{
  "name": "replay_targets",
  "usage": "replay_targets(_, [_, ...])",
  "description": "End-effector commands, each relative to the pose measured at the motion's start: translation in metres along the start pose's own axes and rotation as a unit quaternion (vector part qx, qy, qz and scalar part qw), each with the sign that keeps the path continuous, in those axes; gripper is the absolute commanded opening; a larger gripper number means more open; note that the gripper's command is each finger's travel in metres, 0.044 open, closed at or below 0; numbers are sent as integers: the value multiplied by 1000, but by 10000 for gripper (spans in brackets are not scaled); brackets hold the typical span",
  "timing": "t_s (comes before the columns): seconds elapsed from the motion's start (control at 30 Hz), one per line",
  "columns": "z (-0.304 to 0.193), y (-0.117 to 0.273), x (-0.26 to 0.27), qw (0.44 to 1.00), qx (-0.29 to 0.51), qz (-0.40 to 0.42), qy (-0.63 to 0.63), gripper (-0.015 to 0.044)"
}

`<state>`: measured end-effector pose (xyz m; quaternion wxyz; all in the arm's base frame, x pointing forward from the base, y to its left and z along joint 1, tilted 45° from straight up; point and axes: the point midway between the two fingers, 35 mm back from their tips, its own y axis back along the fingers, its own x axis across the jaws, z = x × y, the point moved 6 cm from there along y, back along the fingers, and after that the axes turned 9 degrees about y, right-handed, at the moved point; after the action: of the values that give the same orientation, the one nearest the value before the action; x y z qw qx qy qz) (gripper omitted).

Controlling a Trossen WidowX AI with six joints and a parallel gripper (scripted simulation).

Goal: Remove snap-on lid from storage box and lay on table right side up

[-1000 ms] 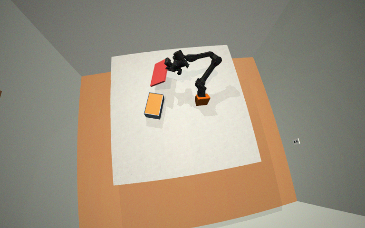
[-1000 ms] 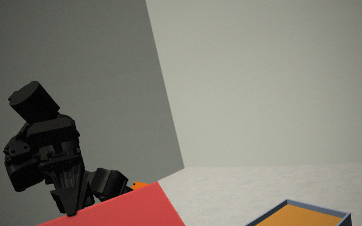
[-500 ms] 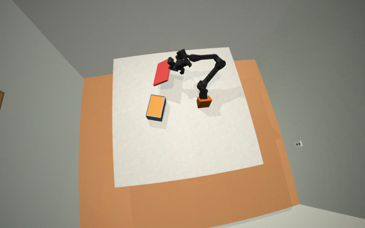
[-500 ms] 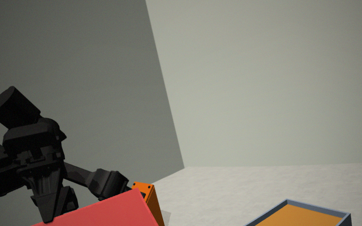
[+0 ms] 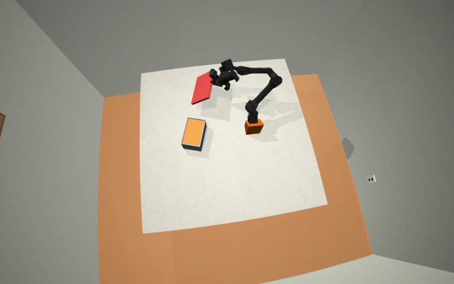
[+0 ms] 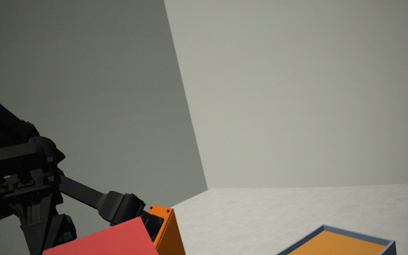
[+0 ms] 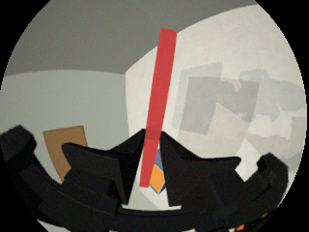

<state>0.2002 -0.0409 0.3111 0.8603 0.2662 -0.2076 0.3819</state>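
Note:
The red lid (image 5: 202, 87) (image 6: 105, 241) (image 7: 161, 82) is off the box and up in the air, its shadow falling on the table apart from it. It looks tilted in the exterior view, where its lower part is cut off by the frame. My gripper (image 5: 212, 81) (image 7: 153, 132) is shut on the lid's edge; the wrist view shows the lid edge-on between the fingertips. The storage box (image 5: 191, 147) (image 6: 355, 232) stands open on the table, dark blue outside with an orange inside. Part of it also shows behind the lid in the wrist view.
The white table top (image 5: 236, 176) lies over a wider orange-brown surface (image 5: 240, 253). The arm's orange base (image 5: 253, 128) (image 6: 172, 232) stands to the right of the box in the top view. The lid is near the table's far edge in that view.

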Motion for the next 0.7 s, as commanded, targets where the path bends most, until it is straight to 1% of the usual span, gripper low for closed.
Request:
replay_targets(0.0, [-2, -1, -1, 1000, 3, 6, 1, 0])
replay_targets(0.67, [-6, -13, -15, 1000, 3, 6, 1, 0])
